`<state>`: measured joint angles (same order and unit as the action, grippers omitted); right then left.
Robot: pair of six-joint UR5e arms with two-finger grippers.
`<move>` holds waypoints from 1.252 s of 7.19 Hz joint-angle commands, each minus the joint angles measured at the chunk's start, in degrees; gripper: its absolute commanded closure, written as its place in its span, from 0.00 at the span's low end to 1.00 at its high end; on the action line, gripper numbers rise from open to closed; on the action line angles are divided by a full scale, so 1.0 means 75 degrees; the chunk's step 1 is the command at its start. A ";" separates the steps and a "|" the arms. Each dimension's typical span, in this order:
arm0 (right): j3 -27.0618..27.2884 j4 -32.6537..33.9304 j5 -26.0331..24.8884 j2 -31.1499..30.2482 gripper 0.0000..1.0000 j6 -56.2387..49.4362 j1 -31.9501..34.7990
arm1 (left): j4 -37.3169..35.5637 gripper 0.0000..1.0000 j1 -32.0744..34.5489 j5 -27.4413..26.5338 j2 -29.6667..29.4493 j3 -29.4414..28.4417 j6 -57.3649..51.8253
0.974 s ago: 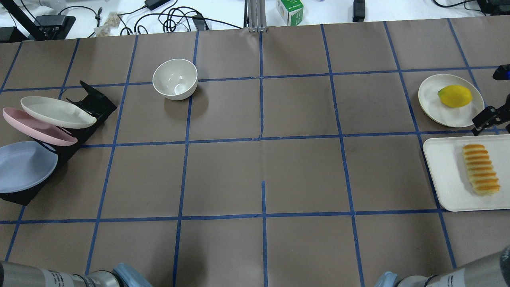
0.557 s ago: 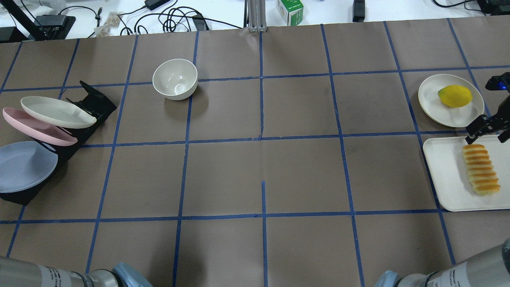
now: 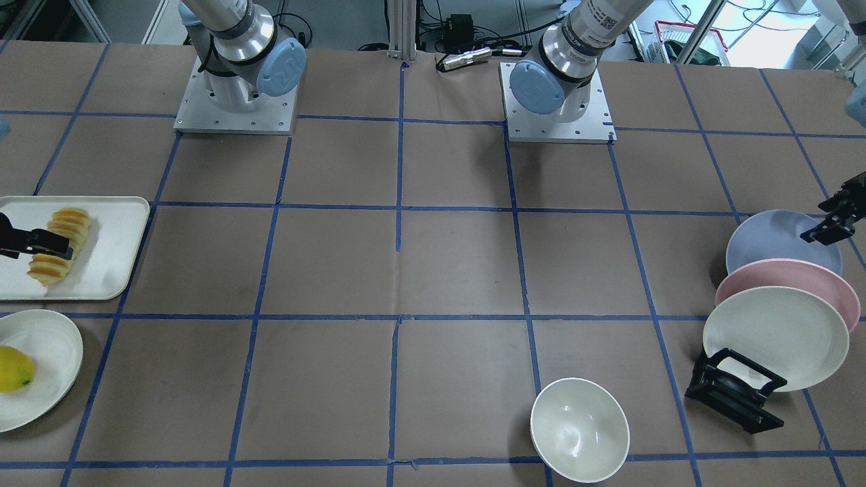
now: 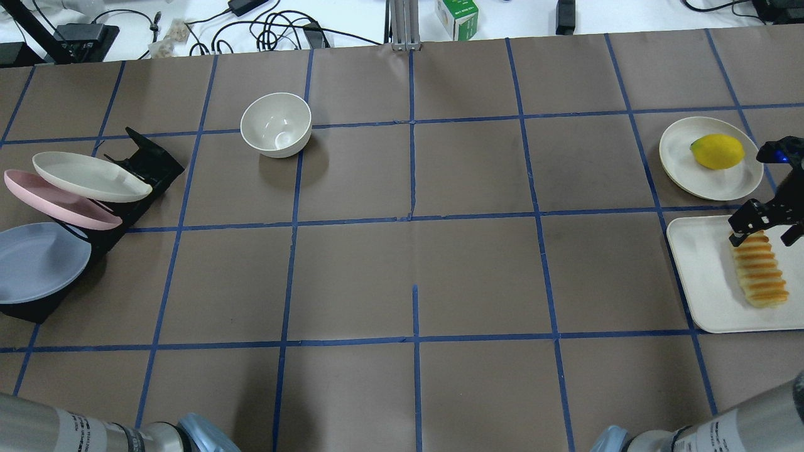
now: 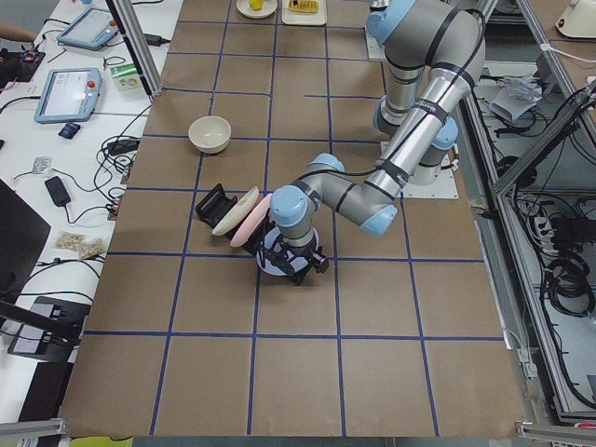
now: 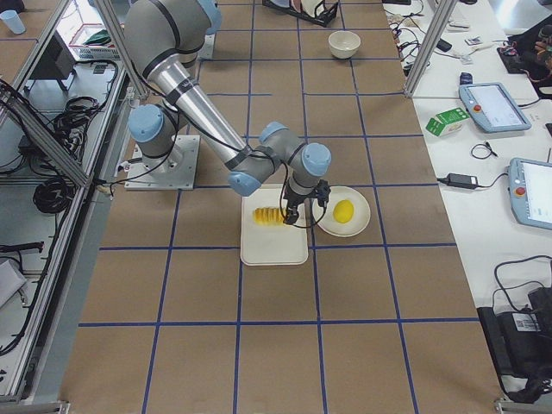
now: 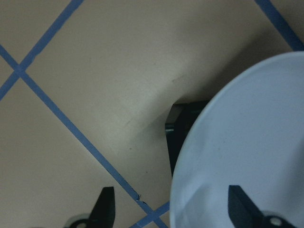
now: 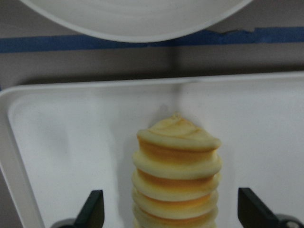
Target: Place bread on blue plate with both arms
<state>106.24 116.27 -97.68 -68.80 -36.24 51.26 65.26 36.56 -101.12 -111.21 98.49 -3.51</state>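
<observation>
- Orange-ridged bread (image 8: 178, 156) lies on the white tray (image 8: 71, 142); the right gripper (image 8: 172, 211), wide open and empty, brackets its far end.
- Judged next: descend, then close.
- Left gripper (image 7: 173, 209), open and empty, straddles the blue plate (image 7: 247, 142) at its rim.

The table (image 4: 477, 276) is covered in brown paper crossed by a blue tape grid. A white bowl (image 4: 276, 124) stands upright and empty in the far left part. At the left edge a black rack (image 4: 147, 164) holds a cream plate (image 4: 88, 177) and, just beside it, a pink plate (image 4: 56, 201), both tilted. On the right a lemon (image 4: 717, 151) lies on a small plate (image 4: 681, 166), which sits near a white tray (image 4: 700, 276). Beyond the table's far edge are a green carton (image 4: 456, 17) and tangled cables (image 4: 270, 28).
</observation>
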 commanded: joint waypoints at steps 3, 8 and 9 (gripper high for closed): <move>0.0002 0.0059 -0.0077 0.0348 0.03 0.0262 -0.0002 | -0.0017 0.64 0.0000 0.0005 -0.0054 -0.0007 -0.0001; -0.0009 -0.0139 -0.0252 0.0256 1.00 0.0508 0.0009 | 0.0041 1.00 0.0000 0.0157 -0.0019 -0.0204 -0.0059; -0.0137 -0.0604 -0.0253 0.0081 1.00 0.0555 0.0010 | 0.0053 1.00 0.0000 0.0332 -0.0031 -0.0275 -0.0094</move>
<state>106.03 114.71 -99.30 -67.00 -32.45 51.28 65.49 36.56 -99.95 -111.28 97.23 -3.89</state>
